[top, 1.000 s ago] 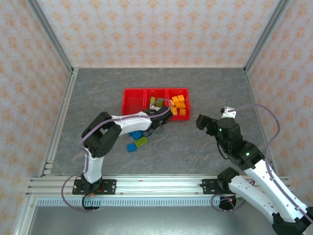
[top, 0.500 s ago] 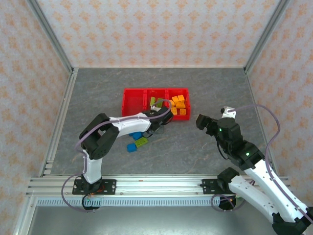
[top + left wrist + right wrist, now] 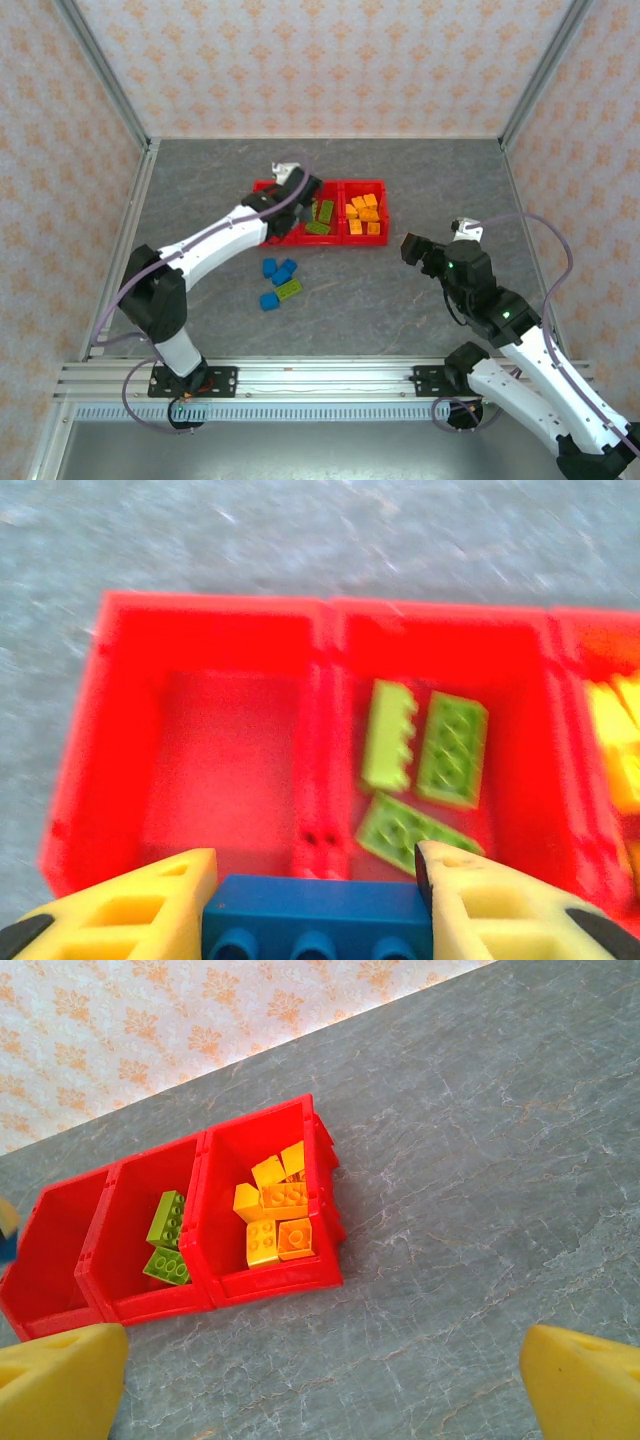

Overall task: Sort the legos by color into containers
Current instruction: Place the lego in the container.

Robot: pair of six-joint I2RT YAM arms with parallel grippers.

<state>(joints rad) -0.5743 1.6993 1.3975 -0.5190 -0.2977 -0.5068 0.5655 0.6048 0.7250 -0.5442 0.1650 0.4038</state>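
Reaching long and bent at the elbow from its base at the near left, my left arm slants across the desk to the containers, wrist over the left compartment; my left fingers are clamped on a blue lego, one yellow finger at each end, the brick held level just above that compartment's near wall. My right arm sits folded at the right, elbow back, its wrist raised well apart from the bins; my right fingers stand spread wide, gripping nothing, over bare desk. Green legos lie in the middle compartment; orange-yellow legos are heaped in the right one; loose legos, four blue and one green, lie on the desk near the row's front wall, under my left forearm. Open grey desk runs behind the bins to the back wall and on both sides to the frame rails.
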